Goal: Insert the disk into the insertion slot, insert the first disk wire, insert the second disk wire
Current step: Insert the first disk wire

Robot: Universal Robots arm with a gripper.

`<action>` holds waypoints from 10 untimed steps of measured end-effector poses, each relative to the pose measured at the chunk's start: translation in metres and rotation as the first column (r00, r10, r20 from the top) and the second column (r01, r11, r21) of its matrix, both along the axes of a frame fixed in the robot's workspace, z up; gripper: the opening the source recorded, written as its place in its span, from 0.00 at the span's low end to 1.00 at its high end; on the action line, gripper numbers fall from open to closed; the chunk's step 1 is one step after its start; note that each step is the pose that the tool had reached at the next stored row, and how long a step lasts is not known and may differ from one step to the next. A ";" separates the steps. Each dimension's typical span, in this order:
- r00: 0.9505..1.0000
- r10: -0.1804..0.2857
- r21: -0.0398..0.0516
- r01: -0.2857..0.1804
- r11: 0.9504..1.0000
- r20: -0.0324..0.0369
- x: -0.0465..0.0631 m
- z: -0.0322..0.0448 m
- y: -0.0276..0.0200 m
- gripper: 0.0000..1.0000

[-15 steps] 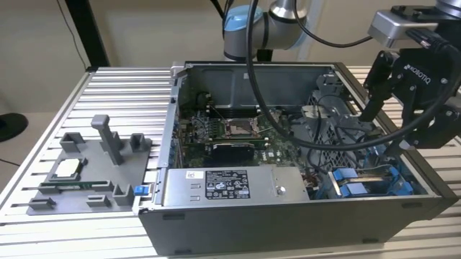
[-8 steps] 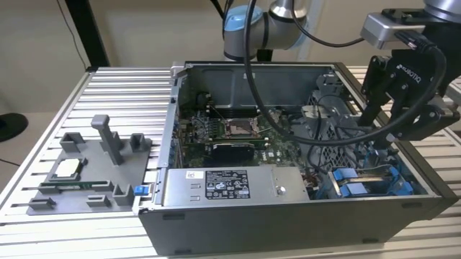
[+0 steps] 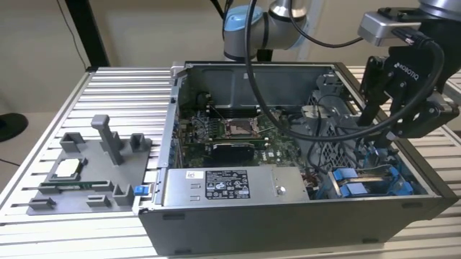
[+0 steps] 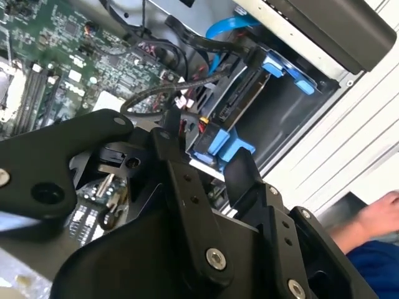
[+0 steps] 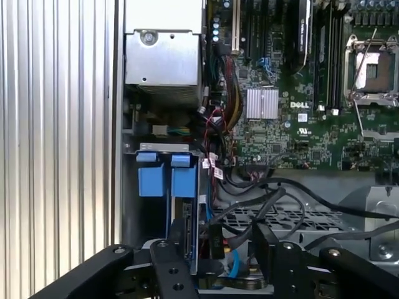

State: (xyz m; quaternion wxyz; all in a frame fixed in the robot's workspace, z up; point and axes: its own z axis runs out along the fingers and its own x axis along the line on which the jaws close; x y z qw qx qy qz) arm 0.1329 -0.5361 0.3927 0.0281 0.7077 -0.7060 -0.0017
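Your gripper [image 3: 378, 129] hangs over the corner of the open computer case [image 3: 288, 226] on the exterior view's right, right above the drive bay. In both wrist views its fingers [image 5: 165, 261] stand apart with nothing clamped between them; through the gap in the second wrist view you see the blue carrier.

The disk [image 5: 185, 218] stands on edge in its blue carrier [image 5: 168, 180], inside the grey metal insertion slot [image 5: 129, 199] just beside the case wall. Black cables [image 5: 268, 199] and a blue one [image 4: 230, 28] run close to the disk; you cannot tell whether any is plugged into it.

The power-supply box [image 3: 230, 186] lies just beside the bay, with the motherboard [image 3: 230, 135] behind it. The case rests on the ribbed surface [image 3: 122, 91]. A person's hand [image 4: 381, 215] shows outside the case.
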 end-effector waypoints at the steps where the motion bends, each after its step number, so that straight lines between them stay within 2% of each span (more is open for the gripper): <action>1: 1.000 0.002 -0.010 -0.002 1.000 0.001 0.000 0.0000 0.0000 1.00; 2: 1.000 0.003 -0.019 -0.003 1.000 0.002 0.000 -0.0003 0.0000 1.00; 3: 1.000 0.003 -0.020 -0.003 1.000 0.005 0.000 -0.0009 0.0000 1.00; 6: 1.000 0.004 -0.020 -0.003 1.000 0.010 0.000 -0.0026 0.0004 1.00; 10: 1.000 0.003 -0.020 -0.003 1.000 0.011 0.000 -0.0031 0.0004 1.00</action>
